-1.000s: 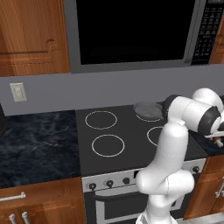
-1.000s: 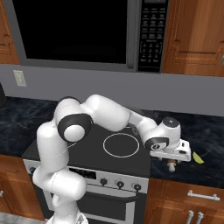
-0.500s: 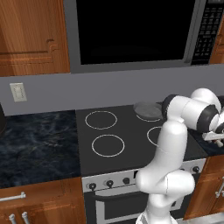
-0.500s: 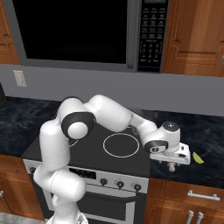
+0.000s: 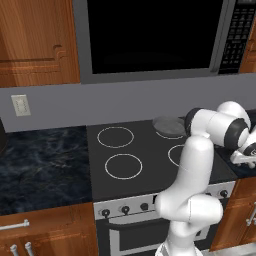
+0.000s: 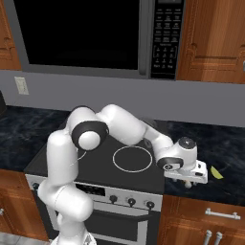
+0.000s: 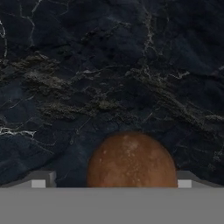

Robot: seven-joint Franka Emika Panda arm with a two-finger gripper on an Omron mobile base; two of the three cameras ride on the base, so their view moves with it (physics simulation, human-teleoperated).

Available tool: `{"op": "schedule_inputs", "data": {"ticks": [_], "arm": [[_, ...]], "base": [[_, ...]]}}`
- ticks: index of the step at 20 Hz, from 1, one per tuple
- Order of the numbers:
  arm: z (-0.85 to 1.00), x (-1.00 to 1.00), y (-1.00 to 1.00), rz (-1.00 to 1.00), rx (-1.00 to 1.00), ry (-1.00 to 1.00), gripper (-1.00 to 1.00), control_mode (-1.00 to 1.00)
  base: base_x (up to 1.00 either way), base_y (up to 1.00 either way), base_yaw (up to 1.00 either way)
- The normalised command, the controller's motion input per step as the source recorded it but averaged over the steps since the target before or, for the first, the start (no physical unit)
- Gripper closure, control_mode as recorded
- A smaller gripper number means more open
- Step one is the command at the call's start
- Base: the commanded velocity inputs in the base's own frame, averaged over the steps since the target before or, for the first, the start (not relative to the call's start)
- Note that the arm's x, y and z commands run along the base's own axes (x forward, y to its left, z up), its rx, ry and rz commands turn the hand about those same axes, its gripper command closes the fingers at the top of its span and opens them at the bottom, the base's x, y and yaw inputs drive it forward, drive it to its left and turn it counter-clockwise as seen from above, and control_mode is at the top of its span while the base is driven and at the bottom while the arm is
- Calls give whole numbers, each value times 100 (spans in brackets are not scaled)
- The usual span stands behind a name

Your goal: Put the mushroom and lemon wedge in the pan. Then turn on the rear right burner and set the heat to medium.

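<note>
Lowered since the earlier frame, the gripper (image 6: 190,183) sits at lower right of the right base view, above the dark counter (image 6: 229,186), jaws spread wide and empty. In the hand view the mushroom (image 7: 131,160) lies at bottom centre between the fingertips (image 7: 38,180). It is probably light, soft and rounded: grip gently across the cap. Further right, the lemon wedge (image 6: 216,173) rests nearby.
</note>
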Motion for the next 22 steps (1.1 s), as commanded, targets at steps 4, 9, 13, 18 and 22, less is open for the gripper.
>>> {"op": "schedule_inputs", "data": {"ticks": [4,9,13,18,22], "arm": [[0,0,-16,0,0,-1,-100,-100],[0,0,-7,0,0,0,-100,-100],[0,0,0,0,0,0,-100,-100],[0,-2,0,0,0,0,100,-100],[0,0,0,0,0,0,100,-100]], "base": [[0,0,0],[0,0,0],[0,0,0],[0,0,0],[0,0,0]]}}
